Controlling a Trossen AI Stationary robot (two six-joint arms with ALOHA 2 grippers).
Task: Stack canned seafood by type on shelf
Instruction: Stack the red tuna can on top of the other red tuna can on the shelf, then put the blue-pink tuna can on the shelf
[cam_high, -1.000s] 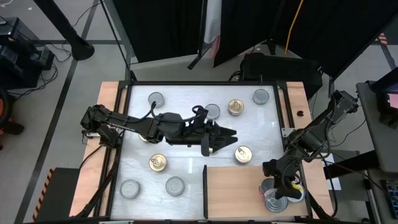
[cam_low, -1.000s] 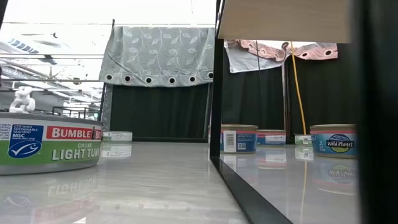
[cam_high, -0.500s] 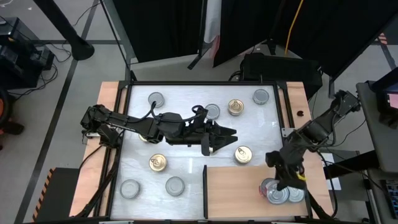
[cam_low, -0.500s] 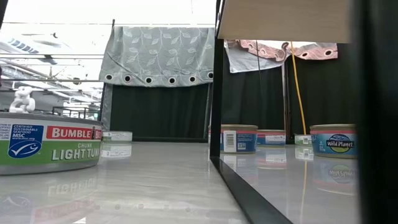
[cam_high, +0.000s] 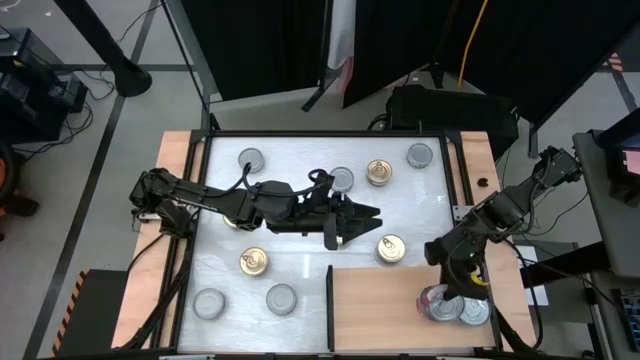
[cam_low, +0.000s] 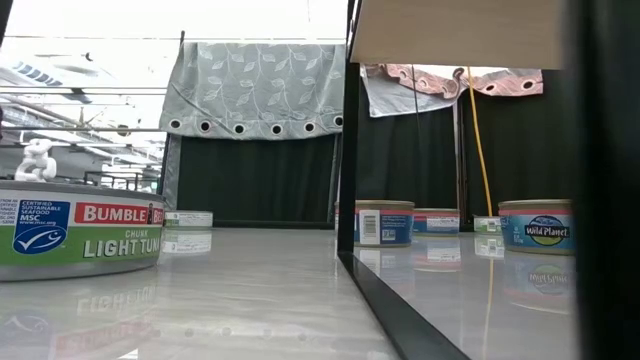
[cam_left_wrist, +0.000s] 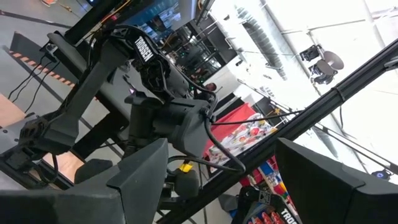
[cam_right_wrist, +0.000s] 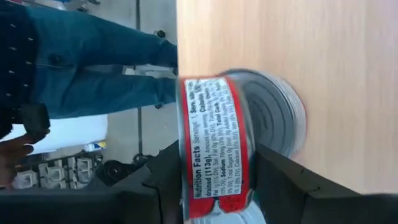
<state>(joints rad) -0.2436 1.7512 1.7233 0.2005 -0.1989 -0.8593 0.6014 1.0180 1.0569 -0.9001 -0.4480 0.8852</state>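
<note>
High view: the left hand (cam_high: 368, 214) lies stretched across the middle of the white tabletop (cam_high: 300, 262), its fingers spread and holding nothing. Loose tins sit around it: silver-topped ones at far left (cam_high: 250, 159), far middle (cam_high: 341, 179), far right (cam_high: 420, 155) and two at the near left (cam_high: 209, 302) (cam_high: 282, 297); gold-topped ones at (cam_high: 379, 173), (cam_high: 391, 248) and (cam_high: 254, 262). The shelf (cam_high: 380, 305) is the light-brown board at the near right. The right hand (cam_high: 456, 297) hangs over its right end, above a red-labelled tin (cam_high: 438, 305) with another silver tin (cam_high: 474, 311) touching it on the right; the arm covers part of both, and whether the fingers touch the red tin cannot be told here.

Low view: neither hand shows. A green Bumble Bee tuna tin (cam_low: 78, 231) is cut off at the left edge; a dark upright divides the picture, with a blue-labelled tin (cam_low: 384, 223) and a Wild Planet tin (cam_low: 537, 226) beyond it. Small tins farther back are hard to read.

Left wrist view: the left hand's two dark fingers (cam_left_wrist: 142, 180) stand wide apart with only the room and the other arm between them.

Right wrist view: the red-labelled tin (cam_right_wrist: 213, 144) sits between the right hand's fingers (cam_right_wrist: 168, 180), on another silver tin (cam_right_wrist: 280, 112) on the shelf (cam_right_wrist: 311, 56); actual contact with the fingers cannot be made out. A person in jeans (cam_right_wrist: 93, 59) stands beyond the shelf.
</note>
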